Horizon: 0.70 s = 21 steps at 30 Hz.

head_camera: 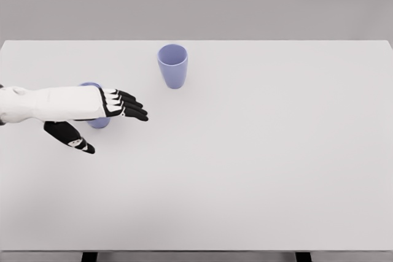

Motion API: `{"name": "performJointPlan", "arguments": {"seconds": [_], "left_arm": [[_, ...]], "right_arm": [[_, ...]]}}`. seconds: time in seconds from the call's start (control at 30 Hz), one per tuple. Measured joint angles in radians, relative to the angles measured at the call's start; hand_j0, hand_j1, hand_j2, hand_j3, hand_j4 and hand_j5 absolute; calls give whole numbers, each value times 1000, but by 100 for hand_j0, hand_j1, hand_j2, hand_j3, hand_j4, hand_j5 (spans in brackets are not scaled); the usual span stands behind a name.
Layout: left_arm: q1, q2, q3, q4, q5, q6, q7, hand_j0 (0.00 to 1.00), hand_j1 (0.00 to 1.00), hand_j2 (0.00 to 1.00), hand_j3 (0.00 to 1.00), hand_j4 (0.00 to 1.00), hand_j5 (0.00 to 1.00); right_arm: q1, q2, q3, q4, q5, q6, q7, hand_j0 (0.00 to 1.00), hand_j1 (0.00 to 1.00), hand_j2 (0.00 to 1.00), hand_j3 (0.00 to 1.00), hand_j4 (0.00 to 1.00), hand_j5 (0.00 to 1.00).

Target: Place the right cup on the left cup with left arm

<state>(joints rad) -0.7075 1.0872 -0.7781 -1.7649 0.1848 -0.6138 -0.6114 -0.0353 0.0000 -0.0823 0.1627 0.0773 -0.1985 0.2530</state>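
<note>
Two lilac cups stand upright on the white table (258,164). The right cup (173,65) is in full view near the far edge, left of the middle. The left cup (97,121) is mostly hidden behind my left hand, with only its rim and base showing. My left hand (110,124) hovers over that left cup, fingers stretched out toward the right, thumb spread below, holding nothing. About a hand's length separates its fingertips (140,107) from the right cup, which lies up and to the right. The right arm is out of view.
The table's far edge runs just behind the right cup. Dark table legs (89,256) show below the near edge.
</note>
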Motion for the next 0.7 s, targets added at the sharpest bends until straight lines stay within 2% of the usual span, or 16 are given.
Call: {"name": "performJointPlan", "arguments": {"seconds": [0.1,0.2,0.27,0.33,0.4,0.5,0.7], "left_arm": [[-132,-38,-23,0,3,1,0,100,100,100,100,100,100],[-303,-100,-125,1,28,2,0,100,100,100,100,100,100],[-359,-125,-174,2,67,1,0,100,100,100,100,100,100],[-392,-154,-205,26,92,1,0,100,100,100,100,100,100],[-405,-193,-222,94,100,0,0,100,100,100,100,100,100],[-408,-257,-233,239,91,0,0,100,100,100,100,100,100],[-408,-417,-234,539,-12,0,0,100,100,100,100,100,100]], "right_arm": [[5,0,0,3,0,1,0,100,100,100,100,100,100],[5,0,-1,4,0,1,0,100,100,100,100,100,100],[5,0,0,4,1,1,0,100,100,100,100,100,100],[5,0,1,4,1,1,0,100,100,100,100,100,100],[5,0,1,4,1,1,0,100,100,100,100,100,100],[5,0,1,4,0,1,0,100,100,100,100,100,100],[5,0,1,4,1,1,0,100,100,100,100,100,100]]}}
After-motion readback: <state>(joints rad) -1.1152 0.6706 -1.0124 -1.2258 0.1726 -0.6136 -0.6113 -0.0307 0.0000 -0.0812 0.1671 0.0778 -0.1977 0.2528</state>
